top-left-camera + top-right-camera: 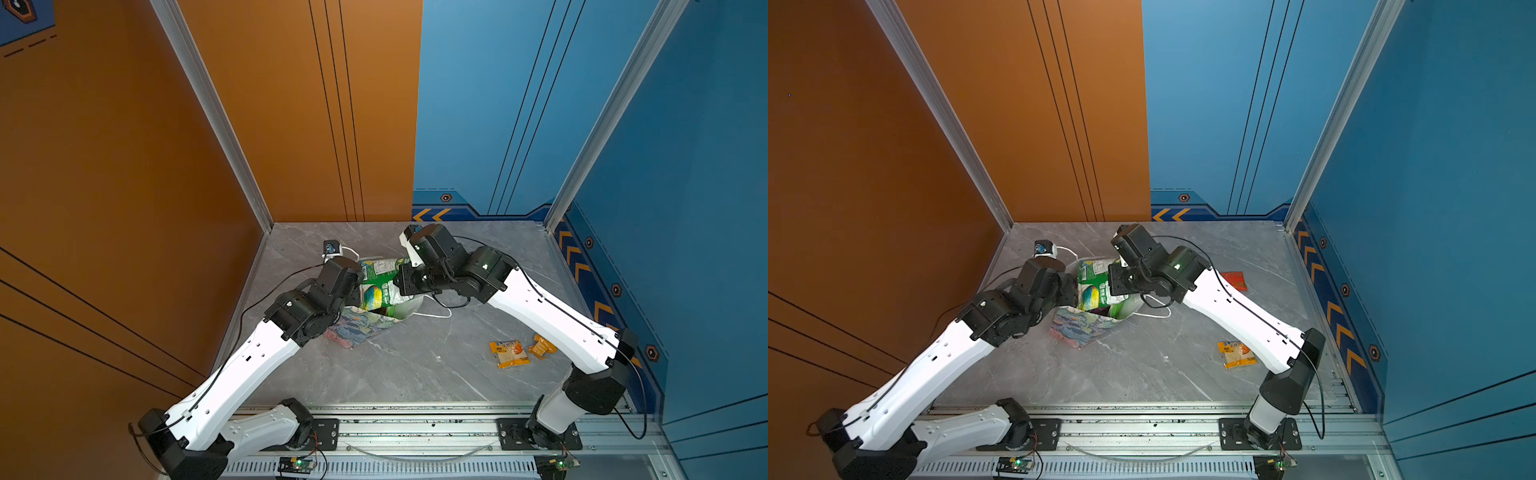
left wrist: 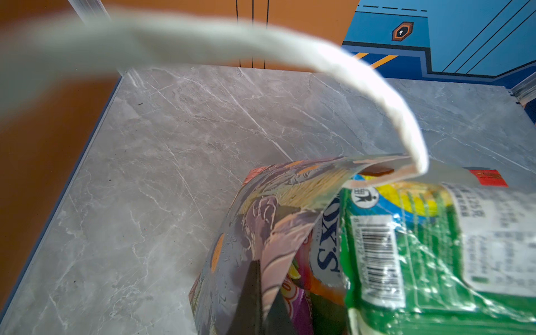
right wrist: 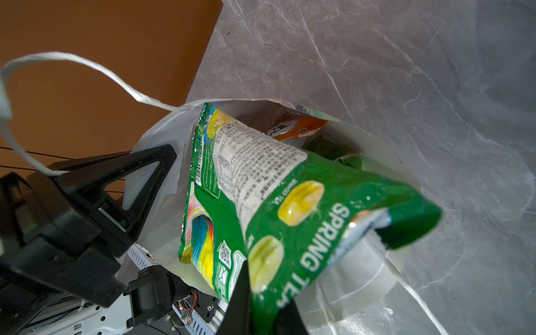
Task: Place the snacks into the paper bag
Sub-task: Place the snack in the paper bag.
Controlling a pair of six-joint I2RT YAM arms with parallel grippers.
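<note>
The paper bag (image 1: 357, 328) sits mid-table with its mouth open and its floral side showing in both top views. A green chips packet (image 1: 376, 286) juts out of that mouth: its far end is inside and its near end is clamped between the fingers of the right gripper (image 3: 262, 307). The left gripper (image 2: 261, 298) is pinched together on the bag's rim (one black finger lies against the white lining). An orange packet (image 3: 295, 127) and a purple packet (image 2: 298, 307) crowd the bag's inside. A white cord handle (image 2: 290, 49) arches across the left wrist view. On the grey table (image 1: 415, 374), well apart from the bag, lie a yellow-orange packet (image 1: 509, 354) and a red packet (image 1: 1234, 280). The right arm (image 1: 540, 307) covers the red one in a top view.
</note>
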